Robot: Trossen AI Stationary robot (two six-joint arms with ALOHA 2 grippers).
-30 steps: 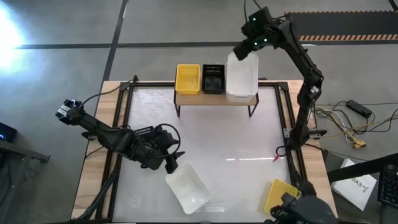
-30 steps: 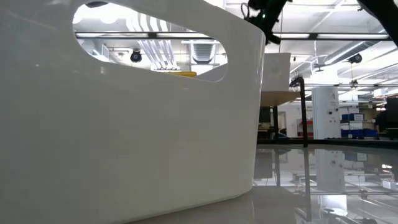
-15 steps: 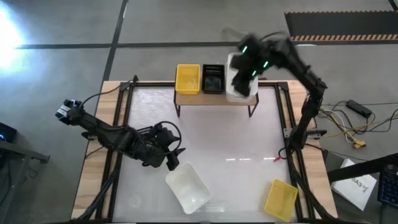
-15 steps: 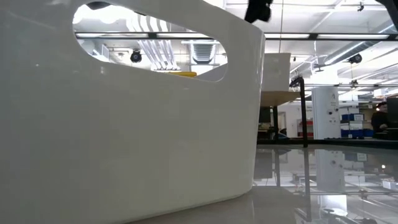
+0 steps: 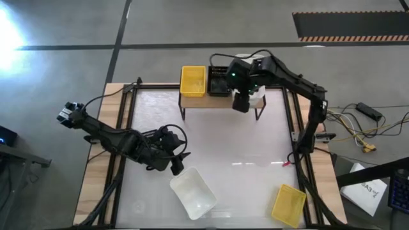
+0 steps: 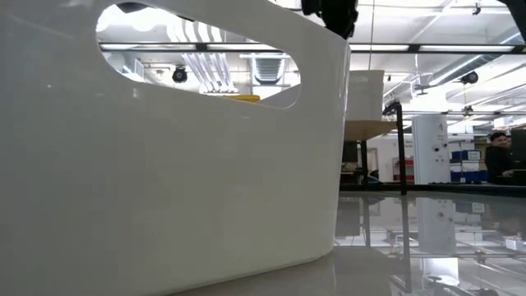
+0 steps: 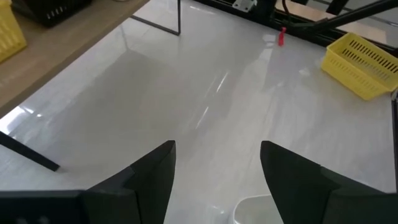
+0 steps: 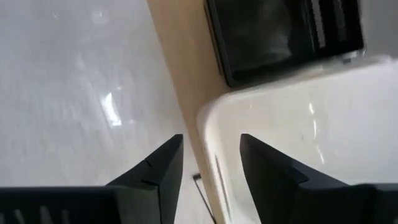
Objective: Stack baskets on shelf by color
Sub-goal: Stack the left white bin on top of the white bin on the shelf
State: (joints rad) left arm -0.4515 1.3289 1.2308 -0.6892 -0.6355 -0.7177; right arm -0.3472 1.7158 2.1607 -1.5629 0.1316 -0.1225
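Observation:
The shelf (image 5: pixel 199 100) stands at the table's far edge. On it sit a yellow basket (image 5: pixel 193 81), a black basket (image 5: pixel 219 80) and, at the right end, a white basket (image 5: pixel 258 96), mostly hidden under my right arm. My right gripper (image 5: pixel 241 103) is open over the shelf's near edge. In its wrist view its fingers stand either side of the white basket's rim (image 8: pixel 214 134), touching nothing that I can see. My left gripper (image 5: pixel 177 166) is open and empty just beyond the far end of a second white basket (image 5: pixel 193 191), which lies on the table.
Another yellow basket (image 5: pixel 287 204) lies at the table's near right corner and also shows in the left wrist view (image 7: pixel 360 59). The near white basket (image 6: pixel 164 156) fills the left of the low view. A small red object (image 5: pixel 284 162) lies by the right rail. A person (image 6: pixel 497 152) shows far behind.
My right gripper has swung from beyond the shelf's far right corner toward the table's near and left edges, passing over the white basket to the shelf's near edge, and has come lower. The white basket on the shelf has stayed in place.

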